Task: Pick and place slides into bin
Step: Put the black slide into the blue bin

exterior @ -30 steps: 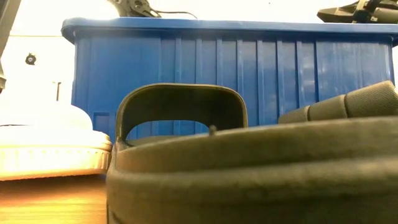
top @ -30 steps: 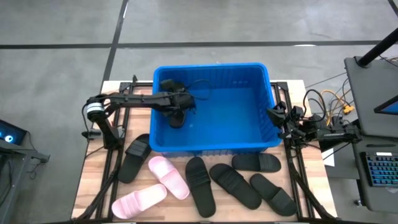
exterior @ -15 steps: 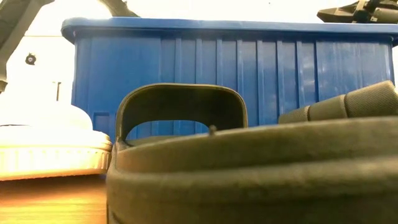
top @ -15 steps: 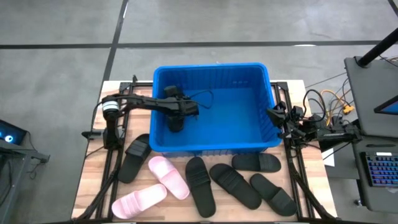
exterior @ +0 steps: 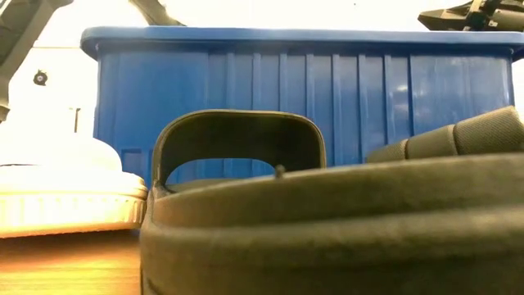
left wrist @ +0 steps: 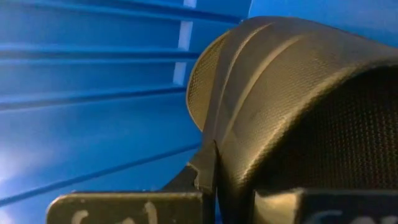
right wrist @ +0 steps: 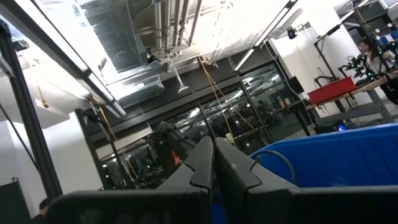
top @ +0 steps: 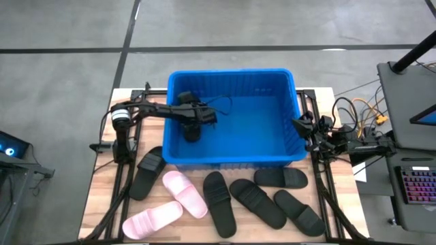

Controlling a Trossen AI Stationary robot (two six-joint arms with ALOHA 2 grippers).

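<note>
You've got the bin (top: 272,136) mid-table (top: 102,197). Your high view shows the left tool (top: 193,129) low inside its left end, clenched on a black slide (left wrist: 292,112); only the left wrist view shows that grip up close. The right tool (top: 300,123) is clenched empty at the bin's right rim. On the table in front: five black slides (top: 218,203), two pink slides (top: 184,193).

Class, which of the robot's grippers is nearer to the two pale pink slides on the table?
The left gripper. It hangs inside the blue bin, shut on a black slide, just beyond the pink slides. The right gripper waits at the bin's far side.
</note>
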